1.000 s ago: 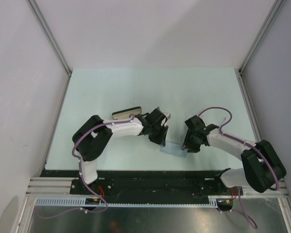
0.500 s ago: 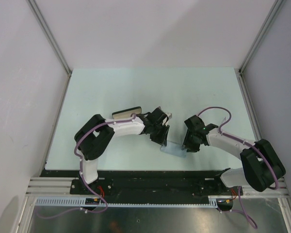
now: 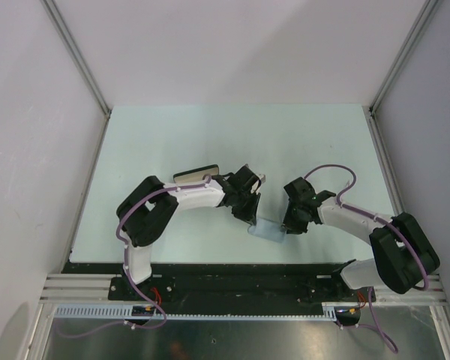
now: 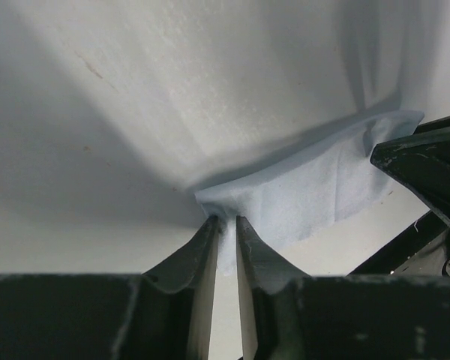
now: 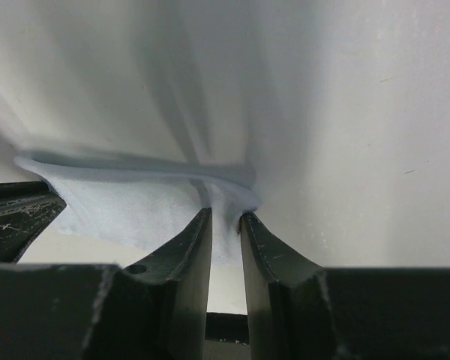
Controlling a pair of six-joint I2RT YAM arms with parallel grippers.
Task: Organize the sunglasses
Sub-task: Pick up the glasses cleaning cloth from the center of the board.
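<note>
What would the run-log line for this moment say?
left jaws: closing on light blue cloth corner | right jaws: closing on its other end | sunglasses: unseen

pale table (image 3: 172, 135), walls on three sides. dark oblong case (image 3: 189, 177) lies left of centre, partly hidden. light blue cloth (image 3: 266, 229) sits nearer the front edge, right of the case and apart from it, corners rumpled and raised.
</note>
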